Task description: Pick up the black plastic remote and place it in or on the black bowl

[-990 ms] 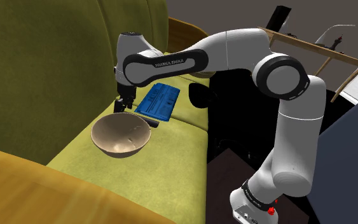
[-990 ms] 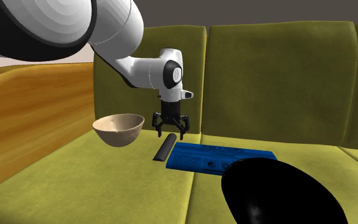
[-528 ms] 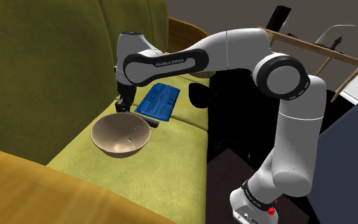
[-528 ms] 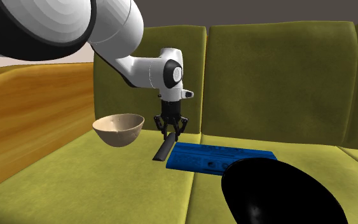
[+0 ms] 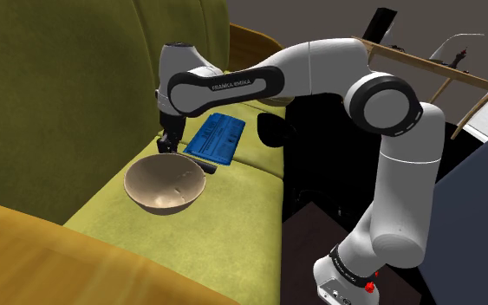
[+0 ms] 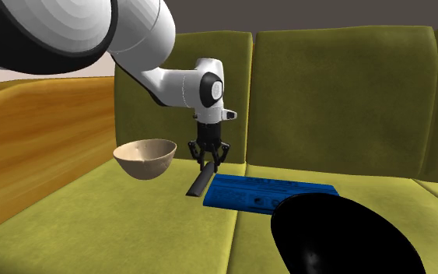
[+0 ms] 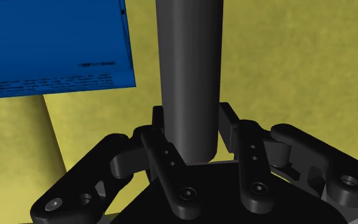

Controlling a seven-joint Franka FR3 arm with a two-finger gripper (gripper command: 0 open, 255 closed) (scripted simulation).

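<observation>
Wrist view: the remote (image 7: 190,63), a dark, near-black bar, runs straight away from the hand. Its near end sits between the two black fingers (image 7: 161,153), which press on its long sides, so the gripper (image 7: 190,127) is clenched on the remote's end. Just beside the remote a blue book (image 7: 50,44) lies flat on the olive-green sofa seat (image 7: 298,63).

Second exterior view: the remote (image 6: 200,185) lies along the book's (image 6: 268,194) short edge, and the gripper (image 6: 209,165) points down onto the end nearer the backrest. Whether that end is raised off the cushion cannot be told. A tan bowl (image 6: 145,158) sits near, on the side of the remote away from the book. The black bowl (image 6: 341,237) is in the foreground, on the far side of the book from the gripper and well apart from the remote.

Shoulder view: the white arm (image 5: 320,69) reaches across to the seat (image 5: 242,217). The gripper (image 5: 170,143) is low between the tan bowl (image 5: 165,184) and the book (image 5: 217,137), with the remote (image 5: 203,162) at the book's edge.

Step in hand, as judged: the grasp is made and the lift comes next. That move calls for a straight rise to clear the book, then a carry over it to the black bowl, not the nearer tan one. Held at one end, the long bar may droop or swing, so a slow, level transfer seems wise.
</observation>
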